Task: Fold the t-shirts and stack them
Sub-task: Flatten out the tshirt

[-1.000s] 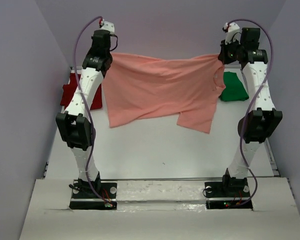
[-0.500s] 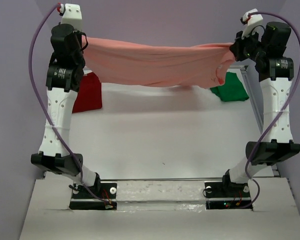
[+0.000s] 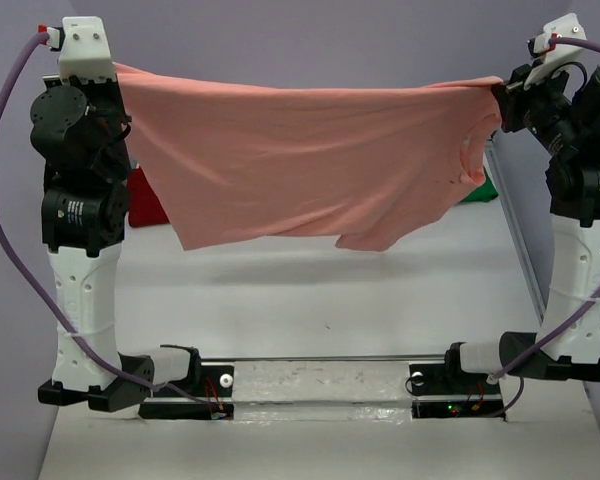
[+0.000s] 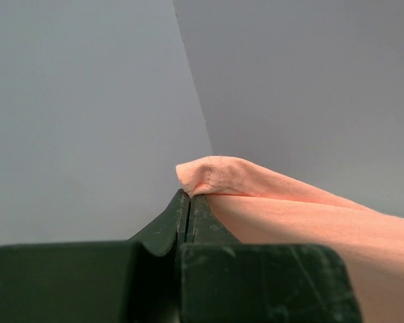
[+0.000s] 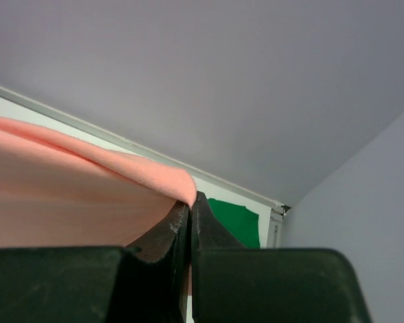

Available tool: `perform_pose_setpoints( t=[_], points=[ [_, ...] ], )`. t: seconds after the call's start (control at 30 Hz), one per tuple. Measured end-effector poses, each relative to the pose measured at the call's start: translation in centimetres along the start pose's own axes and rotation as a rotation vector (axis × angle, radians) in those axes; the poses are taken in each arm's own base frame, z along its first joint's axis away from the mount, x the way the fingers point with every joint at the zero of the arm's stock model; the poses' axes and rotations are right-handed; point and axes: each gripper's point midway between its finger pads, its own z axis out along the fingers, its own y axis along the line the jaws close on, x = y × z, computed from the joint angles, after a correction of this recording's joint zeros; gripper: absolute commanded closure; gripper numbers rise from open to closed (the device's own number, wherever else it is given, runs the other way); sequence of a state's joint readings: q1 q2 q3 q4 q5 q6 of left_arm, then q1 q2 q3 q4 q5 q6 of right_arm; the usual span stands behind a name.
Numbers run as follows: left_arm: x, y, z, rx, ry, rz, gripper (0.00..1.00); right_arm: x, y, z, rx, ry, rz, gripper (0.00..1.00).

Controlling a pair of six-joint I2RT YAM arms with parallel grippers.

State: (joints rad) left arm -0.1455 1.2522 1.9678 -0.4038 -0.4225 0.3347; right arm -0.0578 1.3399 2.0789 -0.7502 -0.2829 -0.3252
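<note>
Salmon-pink t-shirt (image 3: pixel 300 160) hangs stretched mid-air above the white counter (image 3: pixel 320 290), with the left fingers (image 4: pixel 190 208) and right fingers (image 5: pixel 190 208) each clamped on a top end. The dark red shirt (image 3: pixel 145 205) and green shirt (image 5: pixel 237 222) lie at the far corners, lilac walls (image 3: pixel 310 40) all round.

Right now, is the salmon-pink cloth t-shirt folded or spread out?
Spread out: the salmon-pink cloth t-shirt hangs stretched wide in the air.

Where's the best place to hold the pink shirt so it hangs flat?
Probably pinch the salmon-pink shirt at the two ends of its top edge, each from the outer side. The left gripper and right gripper are shut there, and the cloth hangs spread out between them.
</note>
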Motion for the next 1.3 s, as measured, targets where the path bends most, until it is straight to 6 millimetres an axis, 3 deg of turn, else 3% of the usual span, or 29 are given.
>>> perform_pose_setpoints(
  t=[0.13,0.27,0.33,0.37,0.4,0.57,0.63,0.7,0.77,0.83,1.0,1.13,1.3],
  points=[
    [0.7,-0.7,1.3,0.000,0.017,0.009,1.00,1.3,-0.3,1.9,-0.003,0.031,0.009,1.00],
    [4.1,-3.1,4.1,0.019,0.083,0.041,1.00,6.0,-0.2,6.0,-0.026,0.127,0.036,1.00],
    [7.3,-5.1,6.3,0.035,0.147,0.075,1.00,9.8,0.2,8.4,-0.047,0.207,0.059,1.00],
    [10.3,-6.7,7.9,0.054,0.207,0.106,1.00,11.9,0.4,9.5,-0.058,0.250,0.071,1.00],
    [11.8,-7.5,8.8,0.062,0.238,0.123,1.00,14.3,0.7,10.9,-0.071,0.301,0.086,1.00],
    [22.4,-13.0,13.8,0.121,0.430,0.220,1.00,22.2,1.7,15.2,-0.114,0.456,0.131,1.00],
    [24.9,-14.7,15.8,0.136,0.475,0.242,1.00,24.8,2.0,16.7,-0.126,0.508,0.146,1.00],
    [26.0,-15.9,17.5,0.141,0.488,0.249,1.00,26.0,1.8,18.1,-0.125,0.522,0.151,1.00],
    [25.8,-16.9,19.4,0.137,0.469,0.239,1.00,26.0,1.3,19.5,-0.114,0.512,0.147,1.00],
    [24.5,-17.2,20.7,0.128,0.433,0.220,1.00,24.6,0.5,20.5,-0.099,0.473,0.136,1.00],
    [20.5,-15.8,20.2,0.108,0.362,0.183,1.00,19.9,-0.8,20.3,-0.068,0.373,0.110,1.00],
    [17.2,-13.2,15.8,0.124,0.341,0.151,1.00,17.2,-1.1,18.2,-0.055,0.331,0.101,1.00],
    [11.2,-9.2,9.1,0.154,0.234,0.073,1.00,13.7,0.0,12.3,-0.057,0.292,0.102,1.00]
  ],
)
